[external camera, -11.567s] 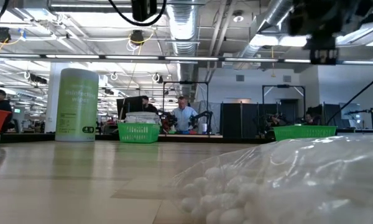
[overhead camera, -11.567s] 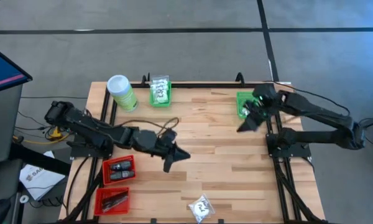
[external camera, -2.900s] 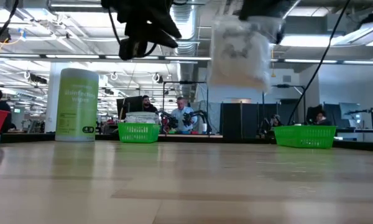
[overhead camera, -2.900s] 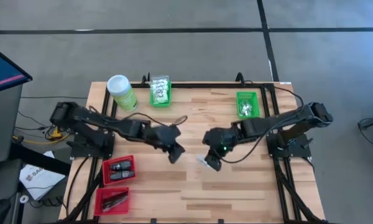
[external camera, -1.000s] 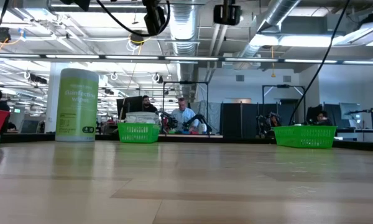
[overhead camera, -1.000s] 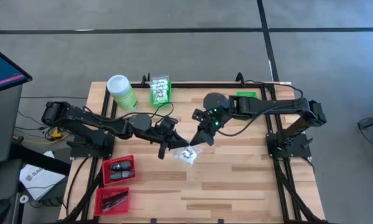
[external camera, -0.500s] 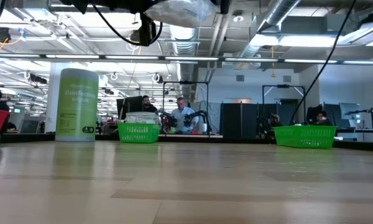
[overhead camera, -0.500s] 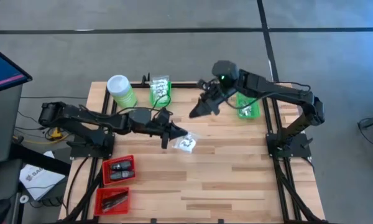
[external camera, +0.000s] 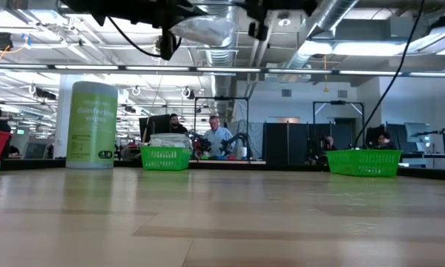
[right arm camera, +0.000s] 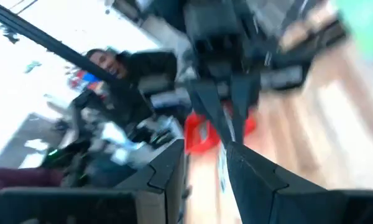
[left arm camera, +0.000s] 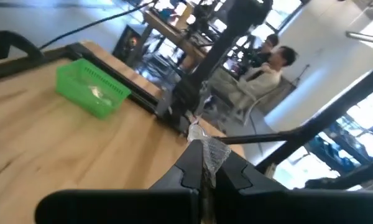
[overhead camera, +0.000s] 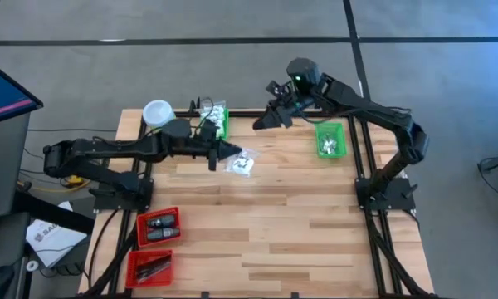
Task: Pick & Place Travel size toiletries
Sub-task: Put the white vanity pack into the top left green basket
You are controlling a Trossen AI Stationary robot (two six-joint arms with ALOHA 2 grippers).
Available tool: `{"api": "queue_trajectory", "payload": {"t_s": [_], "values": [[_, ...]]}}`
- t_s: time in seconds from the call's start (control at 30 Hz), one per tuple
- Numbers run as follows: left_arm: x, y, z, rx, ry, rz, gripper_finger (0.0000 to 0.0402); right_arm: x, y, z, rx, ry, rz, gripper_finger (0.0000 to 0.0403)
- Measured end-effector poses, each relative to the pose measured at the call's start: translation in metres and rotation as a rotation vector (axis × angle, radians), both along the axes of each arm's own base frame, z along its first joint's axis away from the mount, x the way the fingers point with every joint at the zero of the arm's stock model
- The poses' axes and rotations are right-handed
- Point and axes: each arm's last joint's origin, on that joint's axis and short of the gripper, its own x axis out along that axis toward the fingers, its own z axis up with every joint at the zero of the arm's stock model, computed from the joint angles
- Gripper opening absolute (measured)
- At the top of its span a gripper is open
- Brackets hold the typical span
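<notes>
- High view: the left tool [overhead camera: 229, 152] is clamped on a crinkly white packet [overhead camera: 241, 163] with black print, carried above the table [overhead camera: 299, 224] just beside the green basket [overhead camera: 214, 123] at the far edge, which already holds white packets. To do this step well, I judge the packet's hanging bulk should sit over the basket's mouth before letting go, not only the fingertips.
- High view: the right tool [overhead camera: 260, 124] hovers over the far table edge between the two green baskets, holding nothing. It sits near the left arm's path, so keeping it apart seems wise.
- Low view: the packet [external camera: 202, 30] hangs high over the table, well above the green basket [external camera: 165, 157]; lowering before release would limit bouncing out. The light-green canister [external camera: 91, 124] stands close to that basket and could be knocked.
- Left wrist view: the closed fingers [left arm camera: 188, 172] pinch only a thin corner of the packet [left arm camera: 210, 154], a grip that could slip on a fast swing.
- Right wrist view: its fingers [right arm camera: 164, 167] stand parted with nothing between them; the picture is smeared, so little else can be told.
</notes>
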Motion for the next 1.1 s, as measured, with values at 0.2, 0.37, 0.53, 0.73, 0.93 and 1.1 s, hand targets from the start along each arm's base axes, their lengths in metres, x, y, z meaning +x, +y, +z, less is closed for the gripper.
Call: {"api": "queue_trajectory", "payload": {"t_s": [0.2,0.37,0.53,0.73,0.93,1.1], "values": [[-0.012,0.023,0.014,0.025,-0.096,0.070,0.0000,0.012,-0.011,-0.027,0.100,0.021,0.179,0.0113],[-0.030,0.038,0.040,0.081,-0.286,0.177,0.0000,0.012,-0.024,-0.025,0.009,-0.062,0.153,0.0113],[-0.036,0.048,0.048,0.061,-0.376,0.207,0.0000,0.015,-0.028,-0.007,-0.052,-0.183,0.101,0.0130],[-0.037,0.049,0.049,0.053,-0.383,0.211,0.0000,0.020,-0.028,0.000,-0.022,-0.227,0.084,0.0201],[-0.038,0.050,0.050,0.060,-0.401,0.220,0.0000,0.025,-0.020,-0.005,-0.029,-0.189,0.052,0.0258],[-0.038,0.051,0.051,0.064,-0.419,0.248,0.0000,0.030,-0.010,-0.007,-0.063,-0.175,0.026,0.0260]]}}
